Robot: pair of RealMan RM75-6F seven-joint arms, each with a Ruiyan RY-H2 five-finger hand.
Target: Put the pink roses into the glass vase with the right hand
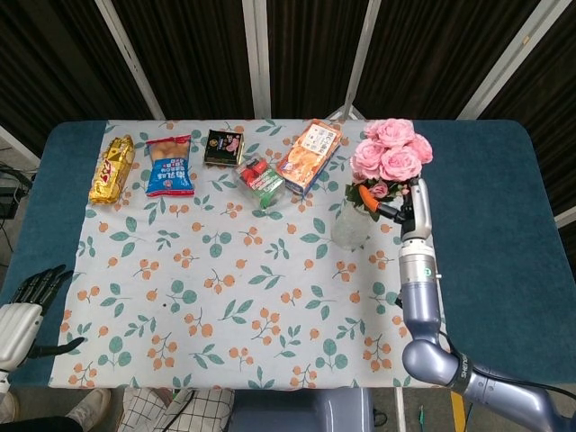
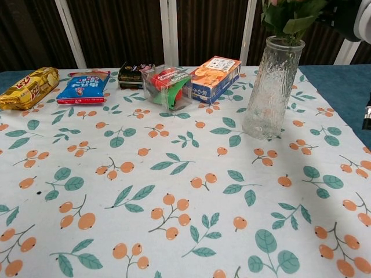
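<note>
Above tablecloth [image 1: 225, 270], pink roses [image 1: 389, 151] in glass vase

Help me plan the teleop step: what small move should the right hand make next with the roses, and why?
Probably open the right hand fully and draw it back. It is letting go of the pink roses, which stand in the glass vase, and in the chest view the leaves sit at the rim, so the stems seem to be in the vase already.
</note>
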